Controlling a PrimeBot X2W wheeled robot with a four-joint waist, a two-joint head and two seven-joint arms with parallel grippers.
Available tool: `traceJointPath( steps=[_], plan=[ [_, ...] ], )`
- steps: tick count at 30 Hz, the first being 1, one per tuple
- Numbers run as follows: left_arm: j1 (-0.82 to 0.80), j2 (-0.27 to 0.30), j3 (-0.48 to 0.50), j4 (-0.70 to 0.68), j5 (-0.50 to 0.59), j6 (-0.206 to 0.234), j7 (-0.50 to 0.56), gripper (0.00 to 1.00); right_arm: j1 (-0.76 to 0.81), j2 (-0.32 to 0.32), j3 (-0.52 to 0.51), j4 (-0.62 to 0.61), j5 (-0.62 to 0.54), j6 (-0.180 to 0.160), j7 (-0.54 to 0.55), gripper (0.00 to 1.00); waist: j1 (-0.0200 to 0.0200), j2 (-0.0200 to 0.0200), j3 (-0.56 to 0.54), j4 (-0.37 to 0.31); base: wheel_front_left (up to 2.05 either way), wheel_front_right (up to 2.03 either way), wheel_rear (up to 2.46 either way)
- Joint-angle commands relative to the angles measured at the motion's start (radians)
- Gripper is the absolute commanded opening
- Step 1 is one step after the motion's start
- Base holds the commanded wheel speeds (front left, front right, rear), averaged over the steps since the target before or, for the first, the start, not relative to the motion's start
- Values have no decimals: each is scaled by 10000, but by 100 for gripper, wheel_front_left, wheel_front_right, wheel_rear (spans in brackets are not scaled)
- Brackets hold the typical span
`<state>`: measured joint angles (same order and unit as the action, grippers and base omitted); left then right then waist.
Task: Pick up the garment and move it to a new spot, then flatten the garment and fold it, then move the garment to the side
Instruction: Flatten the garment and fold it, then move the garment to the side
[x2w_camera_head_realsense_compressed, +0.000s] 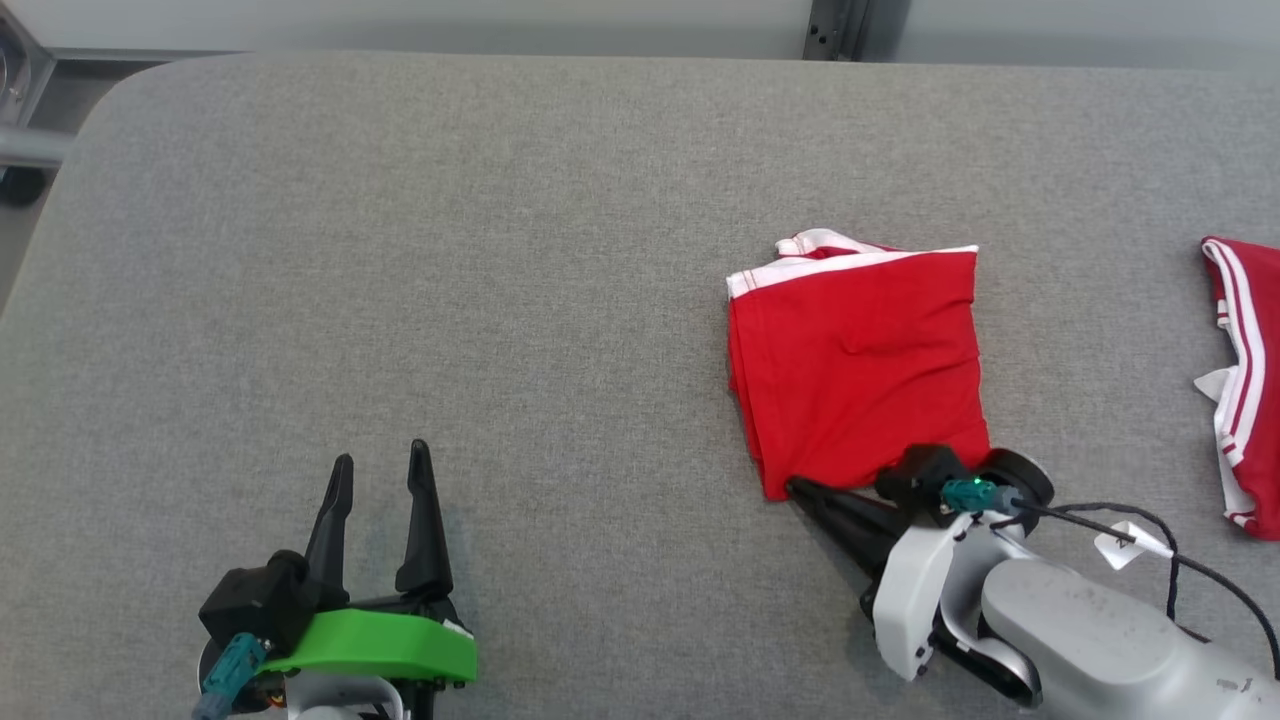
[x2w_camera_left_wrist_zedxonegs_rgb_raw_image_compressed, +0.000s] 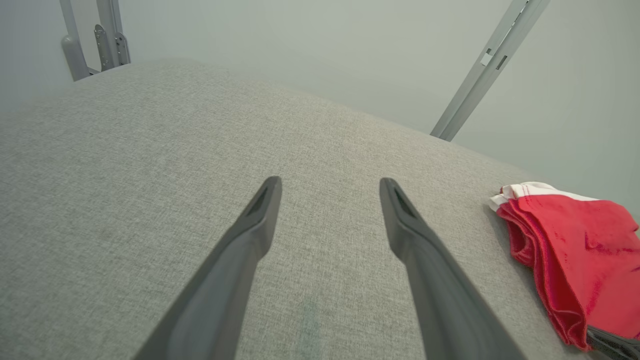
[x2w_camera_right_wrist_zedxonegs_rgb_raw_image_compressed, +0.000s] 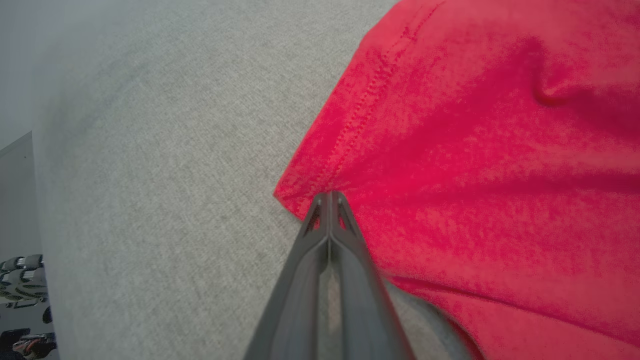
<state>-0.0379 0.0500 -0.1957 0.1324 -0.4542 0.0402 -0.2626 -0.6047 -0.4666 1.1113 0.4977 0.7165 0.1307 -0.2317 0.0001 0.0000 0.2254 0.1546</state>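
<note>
My right gripper (x2w_camera_head_realsense_compressed: 793, 486) pressed together at garment (x2w_camera_head_realsense_compressed: 860, 360) corner, hold unclear; drag low, slow. My left gripper (x2w_camera_head_realsense_compressed: 380, 455) spread, idle.

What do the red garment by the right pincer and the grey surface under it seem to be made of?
Garment: probably soft knit cloth, matte; it creases and shows a stitched hem. Surface: looks like woven grey upholstery fabric, matte; a fine flecked weave shows.
</note>
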Motion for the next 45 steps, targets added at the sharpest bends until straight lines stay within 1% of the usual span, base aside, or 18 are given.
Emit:
traceJointPath(
  steps=[1, 6, 8, 10, 11, 12, 13, 14, 17, 22, 24, 27, 33, 36, 38, 41, 43, 45],
  plan=[
    [162, 16, 21, 4, -43, 38, -25, 100, 239, 54, 108, 1, 60, 0, -90, 0, -1, 0, -312, -173, 0, 0, 0],
    [428, 16, 87, 35, 19, 98, -25, 100, 648, 286, 124, 82, 197, 0, -235, 0, -1, 0, -928, -516, 0, 0, 0],
    [591, 16, 139, 38, 70, 114, -25, 100, 863, 305, -253, 75, 215, -1, -294, 0, -1, 0, -1203, -686, 0, 0, 0],
    [758, 16, 198, 20, 137, 125, -25, 100, 1134, 270, -966, -10, 102, -1, -342, 0, -1, 0, -1460, -858, 0, 0, 0],
    [843, 16, 223, 10, 222, 109, -25, 100, 1314, 272, -1533, -178, 19, -1, -346, 20, -1, 0, -1578, -947, 0, 0, 0],
    [928, 16, 250, -10, 280, 87, -25, 100, 1582, 265, -2103, -401, -121, 0, -335, 44, -1, 0, -1678, -1032, 0, 0, 0],
    [1009, 17, 290, -24, 357, 70, -25, 100, 1894, 224, -2731, -647, -333, 0, -329, 78, -1, 0, -1769, -1120, 0, 0, 0],
    [1090, 17, 331, -26, 448, 44, -25, 100, 2240, 181, -3373, -884, -542, 0, -325, 100, -1, 0, -1872, -1202, 0, 0, 0],
    [1291, 16, 463, 34, 726, -70, -25, 100, 3251, 178, -5336, -1639, -1302, 0, -328, 100, -1, 0, -2086, -1381, 0, 0, 0],
    [1590, 19, 824, 178, 1113, -220, -25, 100, 5206, 576, -8506, -2855, -2832, 0, -331, 100, -1, 0, -2286, -1481, 0, 0, 0],
    [1663, 19, 961, 248, 1219, -284, -25, 100, 5772, 896, -9531, -3230, -3333, 0, -331, 100, -1, 0, -2300, -1469, 0, 0, 0],
    [1731, 19, 1089, 316, 1248, -354, -25, 100, 6472, 1356, -10485, -3506, -3815, 0, -332, 100, -1, 0, -2284, -1383, 0, 0, 0],
    [1663, 17, 1048, 272, 1221, -389, -25, 100, 6853, 1906, -11052, -3398, -4176, 0, -332, 100, -1, 0, -2127, -1187, 0, 0, 0],
    [1508, 17, 1037, 198, 1171, -350, -25, 100, 6509, 2068, -10868, -3260, -3601, 0, -333, 100, -1, 0, -1949, -1131, 0, 0, 0],
    [1335, 17, 1018, 150, 1130, -344, -25, 100, 6061, 1922, -10515, -3046, -2990, 0, -206, 100, -1, 0, -1750, -1096, 0, 0, 0],
    [1092, 19, 908, 119, 1149, -460, -25, 100, 5082, 1613, -9973, -2799, -2000, 0, 784, 100, -1, 0, -1354, -1002, 0, 0, 0],
    [892, 19, 845, 90, 1168, -507, -25, 100, 4370, 1432, -9643, -2614, -1596, 3, 1779, 100, -1, 0, -1043, -897, 0, 0, 0],
    [713, 19, 804, 98, 1163, -552, -25, 100, 3705, 1441, -9427, -2302, -1162, 0, 2715, 100, -1, 0, -798, -781, 0, 0, 0]
  ],
)
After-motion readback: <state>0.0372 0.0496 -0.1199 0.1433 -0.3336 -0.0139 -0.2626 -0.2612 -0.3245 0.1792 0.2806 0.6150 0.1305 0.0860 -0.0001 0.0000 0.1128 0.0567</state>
